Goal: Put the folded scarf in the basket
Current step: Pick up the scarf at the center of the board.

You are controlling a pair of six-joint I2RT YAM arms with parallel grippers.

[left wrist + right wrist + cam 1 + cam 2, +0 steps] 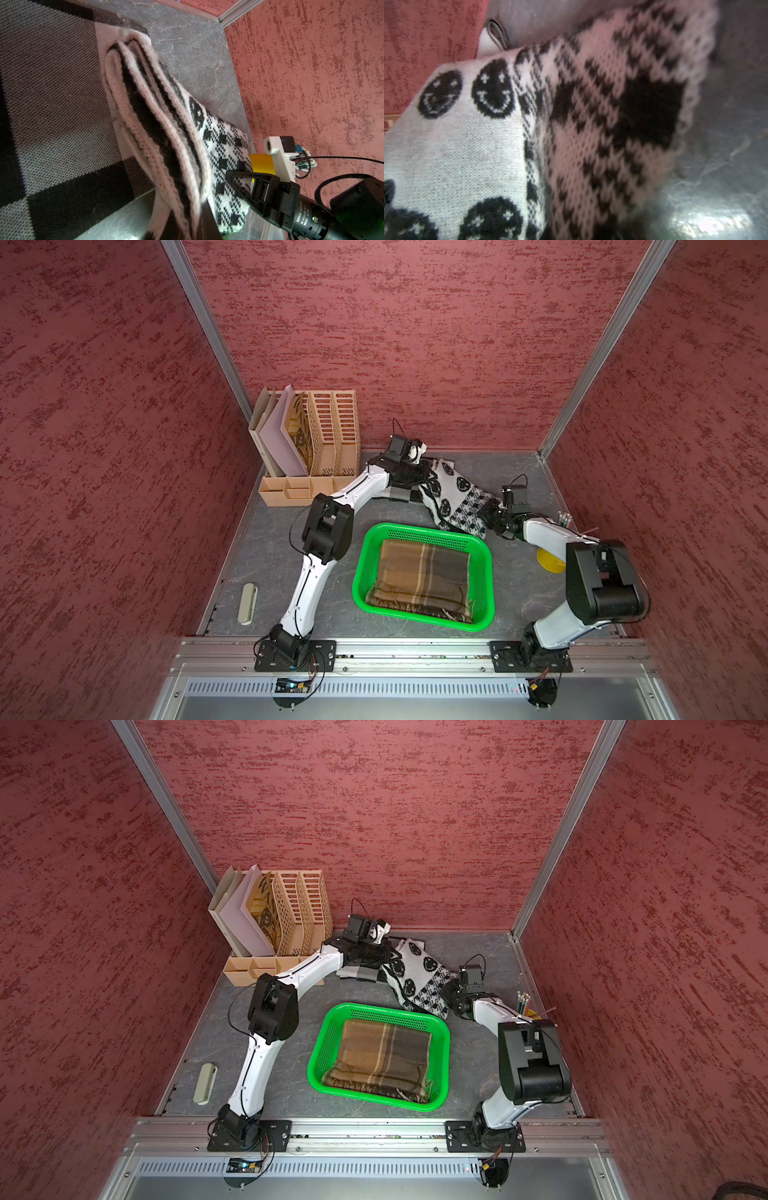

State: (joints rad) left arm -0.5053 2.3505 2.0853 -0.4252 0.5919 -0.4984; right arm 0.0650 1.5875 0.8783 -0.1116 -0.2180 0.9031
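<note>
Two claws are clamped on the folded black-and-white knitted smiley scarf (455,497), just beyond the shallow green mesh plastic basket (360,572): left claw (424,477) at the end farther from it, right claw (492,512) nearer. Both ends should be raised level, then carried over the rim. Dark grey marbled surface (270,564), red textured walls (415,323) noted.

At frame centre the green plastic mesh basket (484,580) holds a folded brown plaid scarf (419,576), a black-and-white knitted scarf (457,489) lies just above it, and a tan slotted file organizer (332,435) stands upper left.
</note>
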